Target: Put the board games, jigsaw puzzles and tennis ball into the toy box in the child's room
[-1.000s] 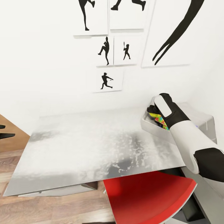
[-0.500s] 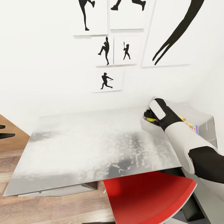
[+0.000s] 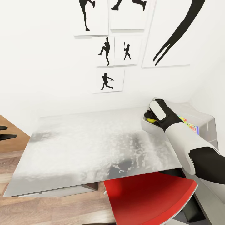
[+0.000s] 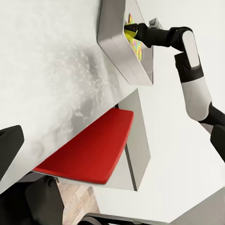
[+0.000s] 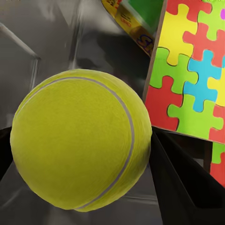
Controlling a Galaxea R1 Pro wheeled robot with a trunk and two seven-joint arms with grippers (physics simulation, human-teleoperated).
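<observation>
- Your right hand (image 3: 149, 118) grips the tennis ball (image 5: 82, 145) over the toy box (image 3: 147, 125), beside a jigsaw puzzle (image 5: 192, 70).
- Lower, then release gently so it won't bounce onto the bench (image 3: 93, 143).

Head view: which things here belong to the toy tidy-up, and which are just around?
Job:
- tennis ball, held in the right tool
- toy box
- jigsaw puzzle in the box
- Skip-Bo board game in the box
- table

Just around:
- red chair
- wall pictures
</observation>
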